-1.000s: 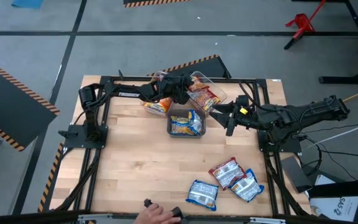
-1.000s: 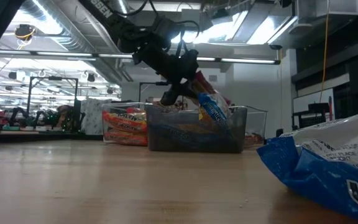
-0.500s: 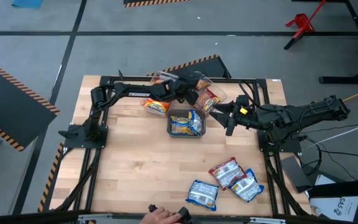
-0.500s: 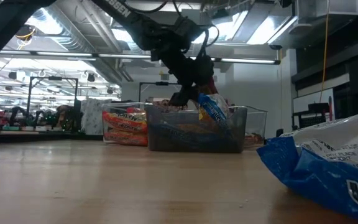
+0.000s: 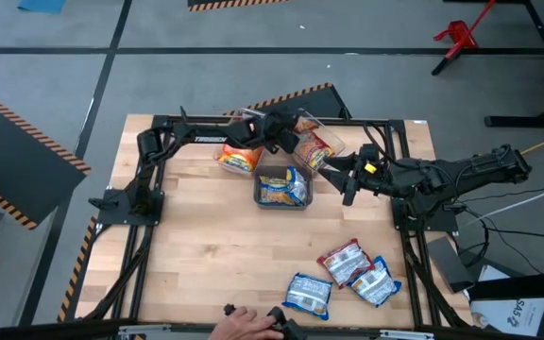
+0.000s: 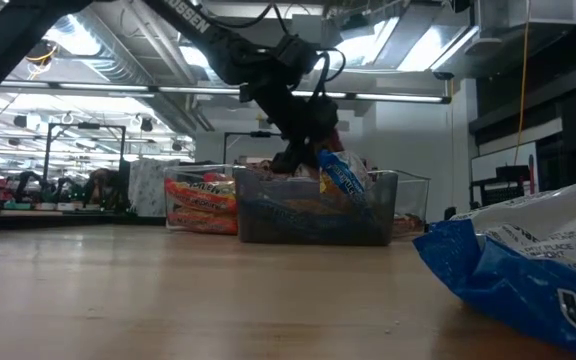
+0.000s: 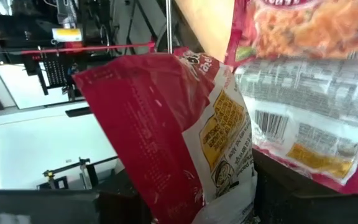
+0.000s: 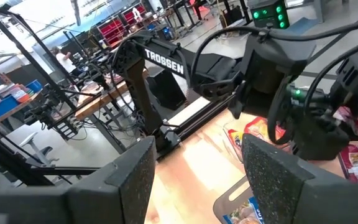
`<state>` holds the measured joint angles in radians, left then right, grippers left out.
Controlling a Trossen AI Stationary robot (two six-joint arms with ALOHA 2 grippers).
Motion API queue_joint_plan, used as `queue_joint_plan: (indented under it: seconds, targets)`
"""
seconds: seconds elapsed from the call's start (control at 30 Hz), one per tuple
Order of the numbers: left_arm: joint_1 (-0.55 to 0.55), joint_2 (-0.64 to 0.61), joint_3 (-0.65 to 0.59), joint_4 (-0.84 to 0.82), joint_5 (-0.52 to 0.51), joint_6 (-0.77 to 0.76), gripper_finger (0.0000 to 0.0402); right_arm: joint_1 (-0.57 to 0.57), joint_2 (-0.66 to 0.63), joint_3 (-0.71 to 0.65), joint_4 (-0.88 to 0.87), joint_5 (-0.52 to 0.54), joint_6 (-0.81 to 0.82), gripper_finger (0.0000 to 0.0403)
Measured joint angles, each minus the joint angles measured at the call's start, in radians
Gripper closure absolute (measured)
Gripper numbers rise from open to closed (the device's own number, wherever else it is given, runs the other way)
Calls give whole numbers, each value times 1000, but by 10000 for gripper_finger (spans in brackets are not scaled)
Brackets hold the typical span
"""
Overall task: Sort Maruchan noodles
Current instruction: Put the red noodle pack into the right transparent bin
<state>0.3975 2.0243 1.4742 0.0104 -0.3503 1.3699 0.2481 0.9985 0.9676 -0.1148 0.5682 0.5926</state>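
- Up close, a red-and-white noodle packet (image 7: pixel 185 130) hangs pinched in the left hand (image 5: pixel 286 135), its back panel with yellow print turned toward the wrist camera.
- Just beyond that hand, a clear bin (image 5: pixel 324 129) holds more red-and-white packets (image 5: pixel 312 146); one of them fills the space right behind the held packet.
- Beside the left hand, on the side toward its arm's base, orange-yellow packets (image 5: pixel 238 158) lie in another bin.
- In front of the left hand sits a third bin (image 5: pixel 282 188) with blue-and-white packets (image 6: pixel 343 177); one of these leans up above its rim in the low view.
- Well higher than that bin, the right hand (image 5: pixel 347 184) hovers just off its side with its fingers (image 8: pixel 294 177) spread and nothing between them.
- Well away from both hands, near the counter's (image 5: pixel 206 246) front edge, lie three loose packets: a red-and-white one (image 5: pixel 343 262) flanked by two blue-and-white ones (image 5: pixel 308 294).
- At that front edge, a person's hand (image 5: pixel 244 326) rests beside a dark object.
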Motion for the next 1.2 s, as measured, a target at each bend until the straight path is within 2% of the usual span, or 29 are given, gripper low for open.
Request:
queue_joint_plan:
  seconds: [0.17, 0.47, 0.6, 0.9, 1.07, 1.13, 1.2]
  targets:
    - [4, 0, 0, -14, 26, -3, 224, 0, 0, 0, 0, -19, 0, 182]
    - [-5, 0, 0, -10, 8, -38, 156, 0, 0, 0, 0, -29, 0, 182]
    - [-12, 0, 0, -10, -59, -39, 143, 0, 0, 0, 0, -29, 0, 182]
    - [-44, -33, -2, -26, -255, -35, 142, 0, 0, 0, 0, -30, 0, 182]
    - [-68, -100, -1, -76, -254, -97, 146, 0, 1, 0, -1, -42, -4, 182]
    - [-74, -130, -1, -111, -213, -177, 146, 0, 1, 0, 0, -44, -5, 182]
    - [-80, -160, 0, -161, -124, -297, 146, 0, 1, 0, -1, -45, -14, 182]
